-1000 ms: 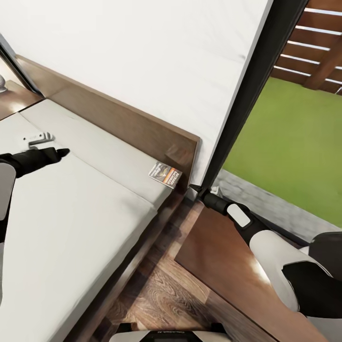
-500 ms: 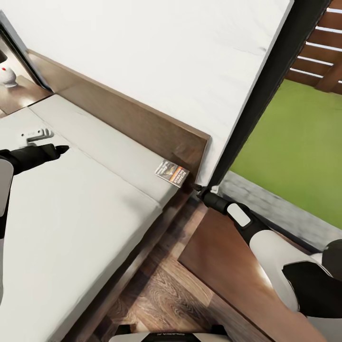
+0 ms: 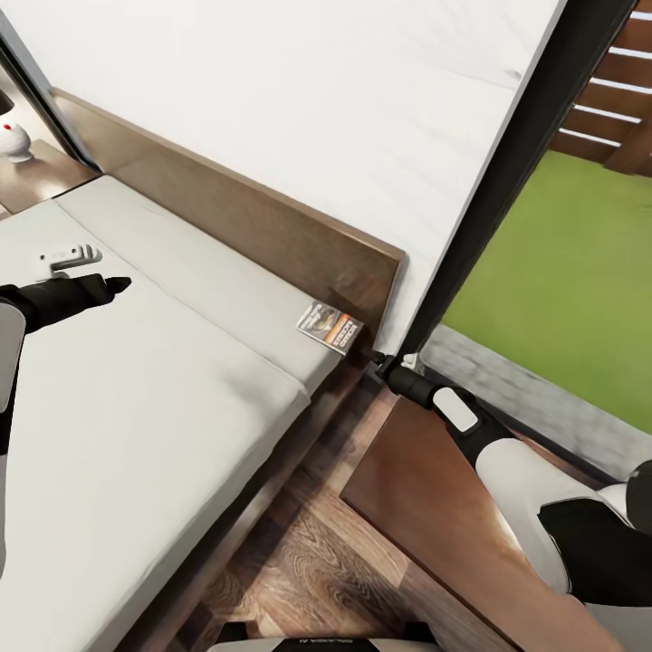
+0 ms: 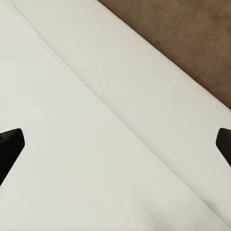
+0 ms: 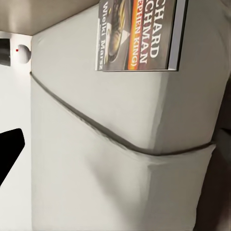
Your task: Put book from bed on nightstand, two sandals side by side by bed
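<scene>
Small thin paperback book [image 3: 329, 325] with orange-and-black print, flat at the pale grey mattress's headboard-end corner of the dark-framed bed [image 3: 272, 240]; right gripper [image 3: 376, 359] just beside, jaw state indeterminable; left gripper [image 3: 116, 286] jaws spread; risk: nudging it off the corner.

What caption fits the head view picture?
Book lies at the bed's corner, right tool just beside it.

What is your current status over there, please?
Left claw open, empty over the bed. Right claw near the book, state unclear. Nothing between them.
</scene>
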`<state>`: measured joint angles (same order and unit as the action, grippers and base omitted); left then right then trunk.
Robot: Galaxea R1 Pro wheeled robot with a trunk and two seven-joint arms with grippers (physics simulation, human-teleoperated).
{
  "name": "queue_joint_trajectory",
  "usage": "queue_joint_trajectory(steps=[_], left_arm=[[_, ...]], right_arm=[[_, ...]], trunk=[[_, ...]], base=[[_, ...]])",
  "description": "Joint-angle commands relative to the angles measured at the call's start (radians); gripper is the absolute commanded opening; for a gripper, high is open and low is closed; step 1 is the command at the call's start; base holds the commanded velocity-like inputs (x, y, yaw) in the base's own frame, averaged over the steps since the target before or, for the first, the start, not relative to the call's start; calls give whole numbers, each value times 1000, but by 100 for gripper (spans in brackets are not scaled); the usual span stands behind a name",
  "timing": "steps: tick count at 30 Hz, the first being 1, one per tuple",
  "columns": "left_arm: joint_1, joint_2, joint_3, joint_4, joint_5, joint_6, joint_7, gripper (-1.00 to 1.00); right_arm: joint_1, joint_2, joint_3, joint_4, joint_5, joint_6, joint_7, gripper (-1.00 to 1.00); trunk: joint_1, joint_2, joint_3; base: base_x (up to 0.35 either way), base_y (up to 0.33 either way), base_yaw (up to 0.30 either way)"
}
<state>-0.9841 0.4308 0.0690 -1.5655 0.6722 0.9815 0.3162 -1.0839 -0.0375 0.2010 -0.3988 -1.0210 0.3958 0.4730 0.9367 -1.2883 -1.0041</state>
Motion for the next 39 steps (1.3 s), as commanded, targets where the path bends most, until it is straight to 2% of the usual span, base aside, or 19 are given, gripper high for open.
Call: queue_joint_trajectory(steps=[1, 4, 10, 12, 13, 21, 39], left_arm=[[-1, 0, 0, -1, 10, 3, 9, 100], [-1, 2, 0, -1, 10, 3, 9, 100], [-1, 9, 0, -1, 10, 3, 8, 100], [-1, 9, 0, -1, 10, 3, 8, 100], [-1, 10, 0, -1, 10, 3, 8, 100], [-1, 10, 0, -1, 10, 3, 8, 100], [-1, 10, 0, -1, 10, 3, 7, 100]], right_arm=[[-1, -1, 4, 0, -7, 3, 1, 100], [-1, -2, 4, 0, -6, 2, 1, 100], [-7, -22, 1, -16, -6, 6, 20, 100], [-18, -24, 1, -18, -5, 8, 23, 100], [-48, -26, 1, -15, -1, 11, 26, 100], [-86, -27, 2, -11, 3, 9, 26, 100], [-91, -27, 2, -12, 1, 7, 31, 100]], trunk=[[4, -8, -4], [15, -29, -13], [38, -71, -32], [46, -85, -38], [50, -92, -41], [81, -148, -66], [150, -274, -123]], base=[[0, 0, 0], [0, 0, 0], [0, 0, 0], [0, 0, 0], [0, 0, 0], [0, 0, 0], [0, 0, 0]])
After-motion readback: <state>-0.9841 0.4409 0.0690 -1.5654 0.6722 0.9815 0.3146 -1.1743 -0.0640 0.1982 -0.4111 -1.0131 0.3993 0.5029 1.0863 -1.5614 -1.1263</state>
